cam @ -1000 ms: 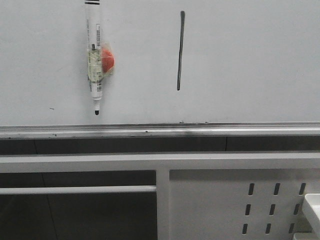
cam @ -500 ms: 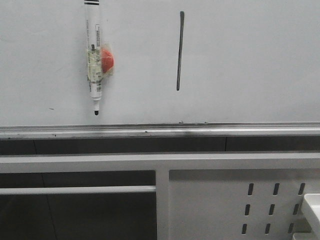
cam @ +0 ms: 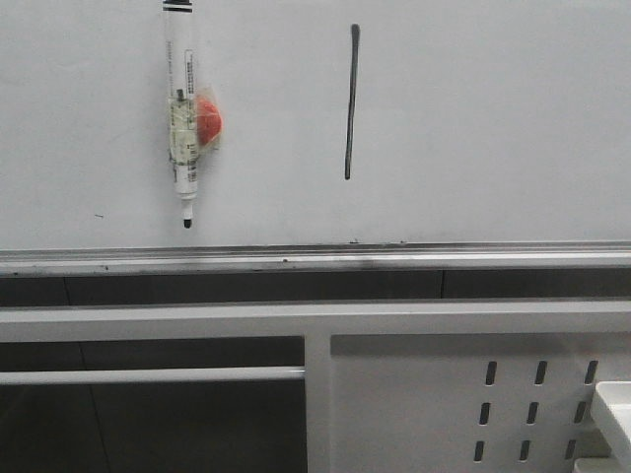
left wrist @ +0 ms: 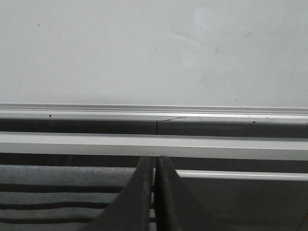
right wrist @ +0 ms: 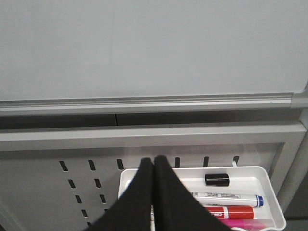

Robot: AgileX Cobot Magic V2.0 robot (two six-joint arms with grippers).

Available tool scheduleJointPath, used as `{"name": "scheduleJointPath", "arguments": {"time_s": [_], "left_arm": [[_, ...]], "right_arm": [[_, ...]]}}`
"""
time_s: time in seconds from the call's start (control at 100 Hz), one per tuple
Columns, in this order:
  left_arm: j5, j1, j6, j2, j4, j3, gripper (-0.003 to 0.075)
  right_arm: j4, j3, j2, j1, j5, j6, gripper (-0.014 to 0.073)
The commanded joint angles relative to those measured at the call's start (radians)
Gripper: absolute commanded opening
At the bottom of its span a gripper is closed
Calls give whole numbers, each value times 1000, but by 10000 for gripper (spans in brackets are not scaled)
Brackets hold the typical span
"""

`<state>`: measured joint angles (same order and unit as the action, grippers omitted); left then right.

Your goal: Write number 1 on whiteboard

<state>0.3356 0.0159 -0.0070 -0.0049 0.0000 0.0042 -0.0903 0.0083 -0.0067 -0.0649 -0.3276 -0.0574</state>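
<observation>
A large, flat, pale grey-white glossy whiteboard (cam: pixel 473 118) with a silver metal lower rail is seen filling the upper half of the front view. On it, the number 1 (cam: pixel 350 102) is drawn as a thin, dark grey, nearly vertical single stroke, placed a little right of the view's middle and well above the rail. To the left of the stroke, a white marker with a black tip (cam: pixel 182 108) is held upright against the board, tip down, with yellowish tape and a round red piece (cam: pixel 208 116) fixed at its middle. The marker and the stroke are kept well apart.

Below the rail, a white metal frame bar (cam: pixel 315 320) and a white perforated metal panel (cam: pixel 463 404) with dark oval slots are seen.

In the left wrist view, the dark left gripper (left wrist: pixel 154 192) is shown with its fingers pressed together and nothing between them, facing the board's rail. In the right wrist view, the dark right gripper (right wrist: pixel 153 192) is likewise shown with fingers closed against each other and empty. Behind it, a white plastic tray (right wrist: pixel 269 183) is hung on the perforated panel; a black cap (right wrist: pixel 217 179), a white marker with a blue end (right wrist: pixel 231 198), a red marker (right wrist: pixel 230 212) and a pink marker (right wrist: pixel 240 224) are lying in it.
</observation>
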Motion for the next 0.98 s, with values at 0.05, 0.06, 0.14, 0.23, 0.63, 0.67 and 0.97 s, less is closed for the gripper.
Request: {"name": "scheduleJointPath", "arguments": {"time_s": [0.05, 0.06, 0.14, 0.23, 0.63, 0.67, 0.97], "left_arm": [[-54, -6, -10, -21, -8, 35, -20], [-54, -6, -10, -21, -8, 35, -20], [-54, -6, -10, -21, -8, 35, -20], [-54, -6, -10, -21, -8, 35, -20], [-54, -6, -10, -21, -8, 35, -20], [-54, -6, -10, -21, -8, 35, -20], [-54, -6, -10, -21, -8, 35, -20]], "right_arm": [[37, 12, -26, -7, 22, -11, -69], [41, 12, -26, -7, 22, -11, -69], [51, 12, -26, -7, 20, -11, -69], [49, 12, -26, -7, 20, -11, -69], [49, 12, -24, -7, 20, -11, -69], [49, 12, -24, -7, 20, -11, -69], [49, 12, -24, -7, 20, -11, -69]]}}
